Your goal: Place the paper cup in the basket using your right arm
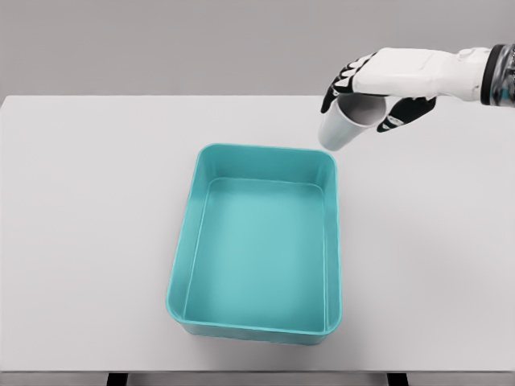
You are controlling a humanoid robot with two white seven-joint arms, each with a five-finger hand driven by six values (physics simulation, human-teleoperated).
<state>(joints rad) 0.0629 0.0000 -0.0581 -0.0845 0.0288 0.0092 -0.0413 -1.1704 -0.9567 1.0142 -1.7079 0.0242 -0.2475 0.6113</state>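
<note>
Hanging above the table (88, 241), the paper cup (348, 122) is being held in the right hand (378, 84), whose arm is coming in from the upper right of the head view. The fingers (334, 90) are being kept curled around the upper part of the cup, near its rim, with the thumb showing on the nearer side; the hand is thus closed on the cup and nothing else is being gripped. The cup is being carried tilted, its open mouth turned up and toward the right, its base pointing down and to the left.

The grasp and the lift are judged to be done, since the cup appears clear of the table, though no shadow beneath it is being made out plainly. What is left is the placing itself. The cup is being held just beyond the far right corner of the basket (183, 241), close to the rim but seemingly not yet over the opening. The teal basket is lying empty in the middle of the table, its floor fully exposed.

The remaining work is being judged as a short carry toward the near left, over the rim, followed by a lowering and a release. The left arm is not being shown in this view.
</note>
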